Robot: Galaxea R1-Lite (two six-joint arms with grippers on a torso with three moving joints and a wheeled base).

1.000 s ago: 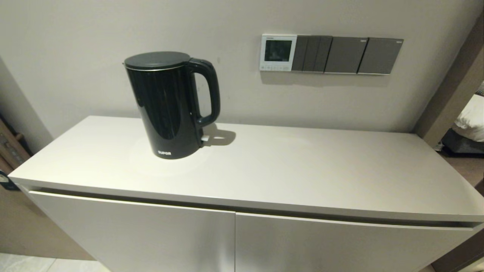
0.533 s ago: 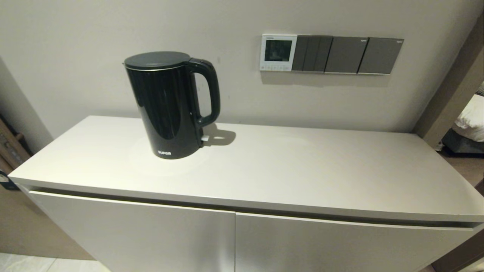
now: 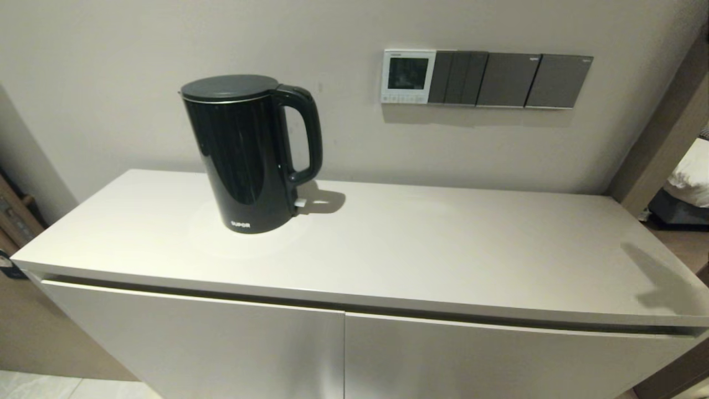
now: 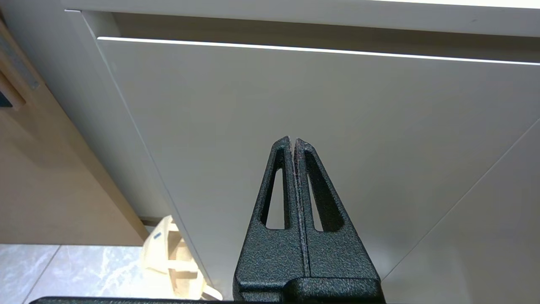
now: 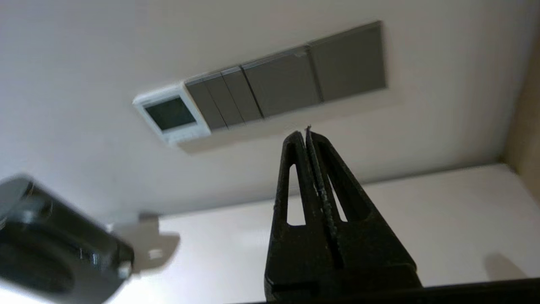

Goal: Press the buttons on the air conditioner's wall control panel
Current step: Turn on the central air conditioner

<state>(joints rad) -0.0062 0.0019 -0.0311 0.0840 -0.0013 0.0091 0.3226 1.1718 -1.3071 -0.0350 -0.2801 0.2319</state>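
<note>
The white wall control panel (image 3: 407,76) hangs on the wall above the cabinet, with a dark screen and a row of tiny pale buttons (image 3: 404,100) along its lower edge. It also shows in the right wrist view (image 5: 172,115). My right gripper (image 5: 304,134) is shut and empty, raised above the cabinet's right end, well short of the panel; it is out of the head view, only its shadow shows there. My left gripper (image 4: 292,142) is shut and empty, parked low in front of the cabinet door.
Dark grey switch plates (image 3: 509,81) sit right of the panel. A black kettle (image 3: 249,152) stands on the white cabinet top (image 3: 443,249), left of the panel. A wooden door frame (image 3: 664,133) is at the right.
A shadow has appeared on the cabinet top's right end in the head view. Nothing else there has moved.
</note>
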